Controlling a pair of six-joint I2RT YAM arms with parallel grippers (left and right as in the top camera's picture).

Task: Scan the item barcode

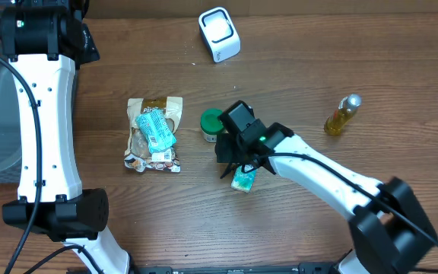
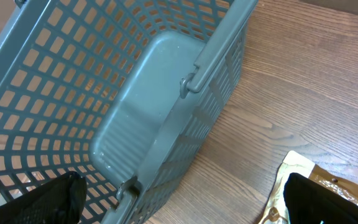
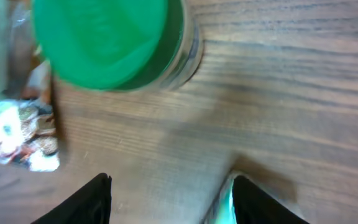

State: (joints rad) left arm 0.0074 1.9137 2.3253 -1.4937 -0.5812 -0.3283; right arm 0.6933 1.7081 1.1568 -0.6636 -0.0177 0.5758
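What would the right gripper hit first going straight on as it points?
Probably bare table: the right gripper angles down, jaws open over wood. The green-lidded jar sits further ahead; depth is unclear.

— Where is the scanner (image 1: 219, 34)?
— At the far side of the bench (image 1: 303, 61), about midway across.
— And the basket (image 2: 55, 74)?
— On the bench's left edge. To its right, near the middle, lies a snack bag (image 1: 154, 156), with a smaller packet (image 1: 158, 129) on top of it.
— What is right of the bag?
— A jar (image 1: 211, 123), just beside it and standing upright. In front of the jar and a little to its right lies a pouch (image 1: 243, 180).
— Anything further right?
— A bottle (image 1: 343, 114), well apart from the rest, toward the right edge.
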